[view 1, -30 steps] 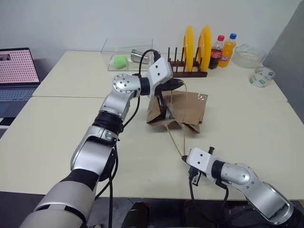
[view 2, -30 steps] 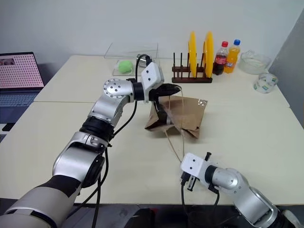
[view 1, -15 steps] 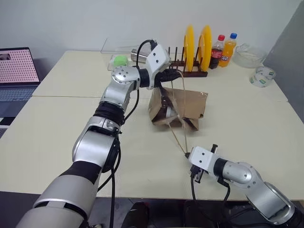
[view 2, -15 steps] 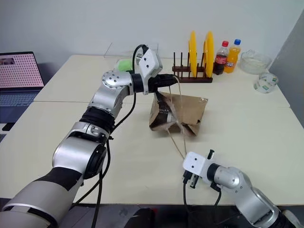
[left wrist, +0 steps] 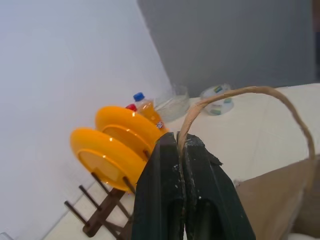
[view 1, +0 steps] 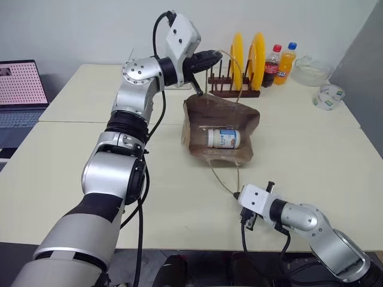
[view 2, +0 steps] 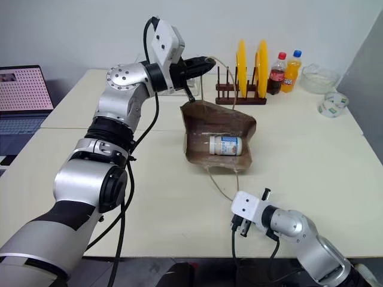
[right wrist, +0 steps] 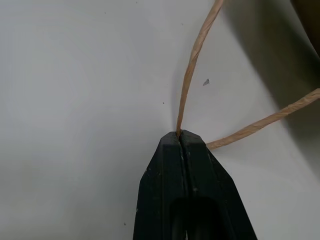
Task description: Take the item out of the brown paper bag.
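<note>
Below our left gripper (view 1: pixel 216 55), pinched tight on one cord handle (left wrist: pixel 240 95), the brown paper bag (view 1: pixel 239 118) hangs open with the item (view 1: pixel 224 138) inside, while our right gripper (right wrist: pixel 179 134) pinches the other handle (right wrist: pixel 192 65), so a hard tug could rip it.

1. Left gripper (view 1: pixel 216 55) is clamped on one cord handle (left wrist: pixel 240 92), raised above the paper bag (view 1: pixel 220 112); the bag mouth below it gapes wide toward the near table edge.
2. Inside, the small bottle (view 1: pixel 224 138) lies on its side, unobstructed from the front.
3. Right gripper (right wrist: pixel 179 134) pinches the other cord handle (view 1: pixel 222 181), which crosses the bare table (view 1: pixel 72 173) before the mouth.
4. Beyond the left gripper stand the plate rack (view 1: pixel 234 89) and soda bottles (view 1: pixel 280 63), close behind.
</note>
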You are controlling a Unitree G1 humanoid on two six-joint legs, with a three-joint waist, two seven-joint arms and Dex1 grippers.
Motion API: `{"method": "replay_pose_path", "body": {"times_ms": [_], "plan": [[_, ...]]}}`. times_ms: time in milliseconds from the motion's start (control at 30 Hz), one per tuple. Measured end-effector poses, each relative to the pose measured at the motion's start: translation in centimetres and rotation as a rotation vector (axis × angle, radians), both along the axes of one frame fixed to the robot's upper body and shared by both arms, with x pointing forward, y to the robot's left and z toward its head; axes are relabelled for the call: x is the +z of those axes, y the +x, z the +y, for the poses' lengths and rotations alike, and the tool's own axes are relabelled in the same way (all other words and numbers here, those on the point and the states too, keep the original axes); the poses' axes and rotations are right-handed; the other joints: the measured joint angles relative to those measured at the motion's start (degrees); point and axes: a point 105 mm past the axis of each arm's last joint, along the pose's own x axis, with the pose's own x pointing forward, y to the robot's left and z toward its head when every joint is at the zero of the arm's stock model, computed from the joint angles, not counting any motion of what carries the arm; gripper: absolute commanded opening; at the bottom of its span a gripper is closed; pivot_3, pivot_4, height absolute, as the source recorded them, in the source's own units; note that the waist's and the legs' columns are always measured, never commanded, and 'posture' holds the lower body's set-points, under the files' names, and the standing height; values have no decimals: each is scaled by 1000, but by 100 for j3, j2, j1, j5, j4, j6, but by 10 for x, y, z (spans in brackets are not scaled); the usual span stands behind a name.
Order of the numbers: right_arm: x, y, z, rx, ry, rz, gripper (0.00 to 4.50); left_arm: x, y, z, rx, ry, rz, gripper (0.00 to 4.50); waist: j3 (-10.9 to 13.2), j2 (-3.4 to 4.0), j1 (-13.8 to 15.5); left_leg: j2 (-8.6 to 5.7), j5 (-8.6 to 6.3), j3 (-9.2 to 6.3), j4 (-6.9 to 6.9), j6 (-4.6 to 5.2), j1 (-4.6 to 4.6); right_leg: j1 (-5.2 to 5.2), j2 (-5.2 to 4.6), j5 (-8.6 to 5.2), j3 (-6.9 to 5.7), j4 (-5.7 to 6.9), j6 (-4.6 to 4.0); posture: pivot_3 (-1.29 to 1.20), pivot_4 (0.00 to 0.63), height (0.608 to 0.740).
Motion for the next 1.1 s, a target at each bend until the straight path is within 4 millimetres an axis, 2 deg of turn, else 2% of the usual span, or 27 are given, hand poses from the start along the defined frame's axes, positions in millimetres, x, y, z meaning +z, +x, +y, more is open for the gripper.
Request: {"method": "replay_pose_path", "body": {"times_ms": [100, 200, 233, 300, 467, 633, 800, 933, 1000, 1100], "plan": [[3, 2, 1, -43, 64, 16, 570, -13, -16, 0, -125, 35, 39, 0, 0, 0, -27, 2, 3, 0, 0, -5, -1, -3, 1, 0, 1, 5, -1, 0, 150, 740], [7, 6, -4, -101, 102, 27, 1535, -25, -29, 1, -211, 62, 84, 0, 1, 0, -37, 1, 5, -2, 3, -8, -5, -7, 1, 1, 2, 8, -1, 0, 150, 740], [9, 6, -6, -118, 108, 34, 1978, -27, -33, 1, -232, 70, 97, 0, 1, 0, -41, 1, 5, -3, 2, -8, -6, -8, 1, 1, 2, 7, -1, 0, 150, 740], [14, 4, -7, -131, 124, 45, 2534, -27, -37, 1, -253, 73, 107, 0, 1, 0, -46, 1, 3, -5, 2, -6, -8, -9, 1, 1, 1, 7, -1, 0, 150, 740], [46, -11, -2, -73, 166, 22, 4191, -23, -43, -3, -270, 83, 95, 0, 1, 1, -44, 1, -1, -6, 1, 2, -9, -9, 1, 0, 0, 4, -1, 0, 150, 740], [70, -26, -6, -27, 222, 42, 4191, -23, -43, -2, -265, 80, 97, 0, 1, 1, -31, 1, -5, -4, 2, 8, -9, -7, 1, 1, 0, 4, -1, 0, 150, 740], [102, -18, 5, 9, 374, 24, 4191, -23, -44, -4, -271, 80, 95, 0, 2, 1, -66, 2, -5, -2, 2, 10, -4, -9, 1, 1, 1, 13, -2, 0, 150, 740], [123, 9, 15, -20, 373, -93, 4191, -22, -42, -4, -266, 76, 94, 0, 2, 1, -97, 1, -4, -2, 3, 8, -4, -13, 0, 1, 1, 16, -2, 0, 150, 740], [123, 28, 17, -64, 342, -116, 4191, -19, -42, -4, -268, 76, 82, 0, 2, 2, -112, 1, -1, -2, 1, 2, -8, -19, 0, 1, 2, 19, -2, 0, 150, 740], [117, 44, 23, -98, 279, -128, 4191, -17, -41, -3, -263, 75, 78, 0, 2, 2, -123, 1, 3, -1, -2, -5, -12, -25, 0, 0, 2, 16, -3, 0, 150, 740]]}}
